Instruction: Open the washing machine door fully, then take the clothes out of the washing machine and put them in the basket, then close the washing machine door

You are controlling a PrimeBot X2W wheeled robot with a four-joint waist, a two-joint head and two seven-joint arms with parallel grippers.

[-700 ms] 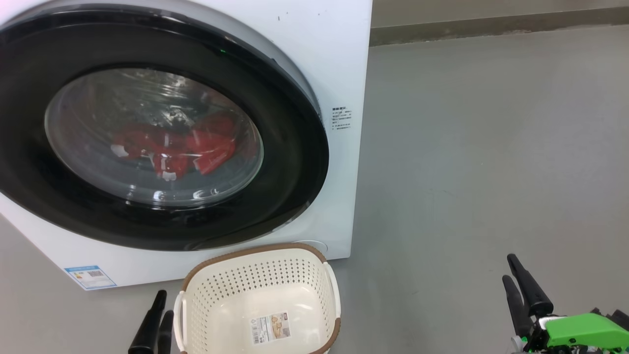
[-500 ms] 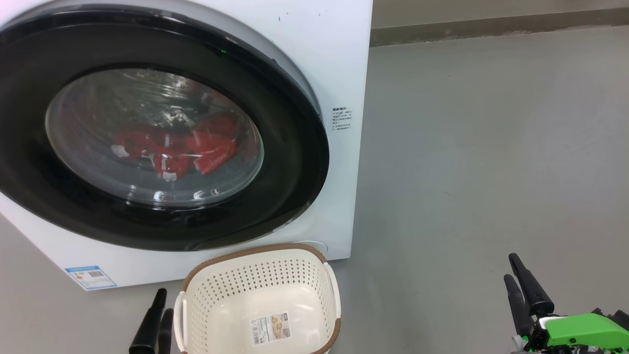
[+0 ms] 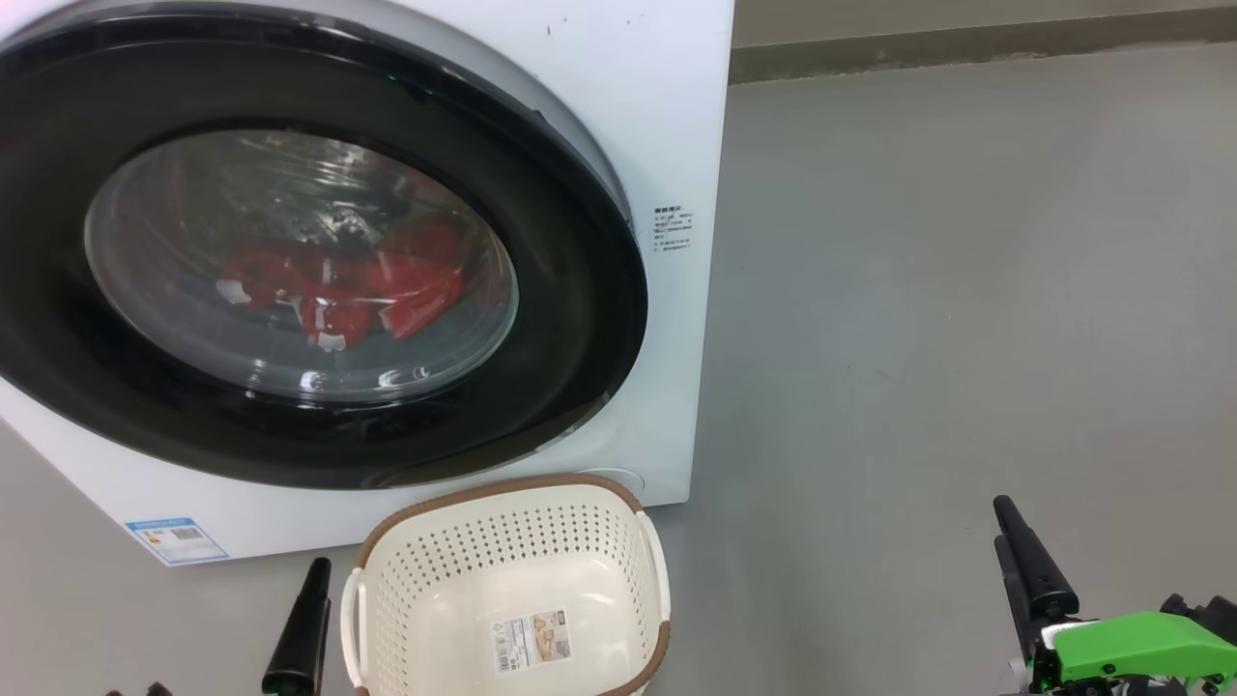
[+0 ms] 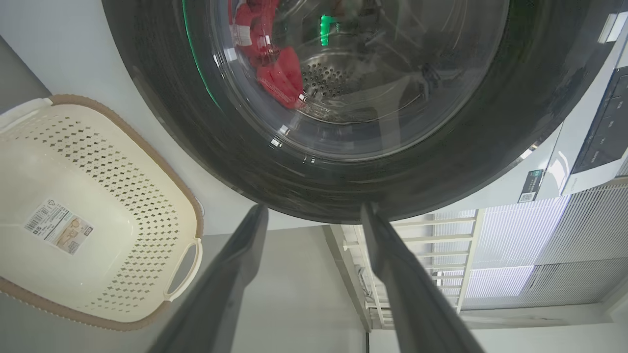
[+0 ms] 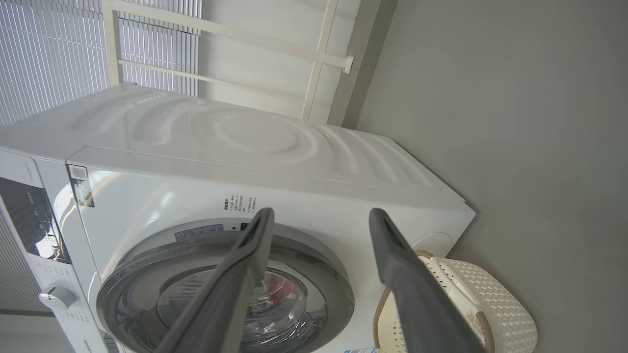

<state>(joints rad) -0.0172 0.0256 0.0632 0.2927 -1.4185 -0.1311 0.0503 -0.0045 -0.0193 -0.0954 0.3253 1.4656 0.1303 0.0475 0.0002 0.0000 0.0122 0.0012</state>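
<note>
The white washing machine stands at the left, and its black-rimmed washing machine door lies over the mouth. Behind the glass, the red and white clothes rest in the drum; they also show in the left wrist view. The cream basket sits empty on the floor in front of the machine. My left gripper is open and points at the door's lower rim, with the basket beside it. My right gripper hangs open over bare floor, far right of the machine.
Grey floor spreads to the right of the machine, up to a wall's baseboard. The machine's dark control panel and knob sit above the door. White window railings stand behind it.
The picture has shifted slightly. My left gripper has turned, so that the head view shows one finger where it showed two. The right gripper sits at about the same height.
</note>
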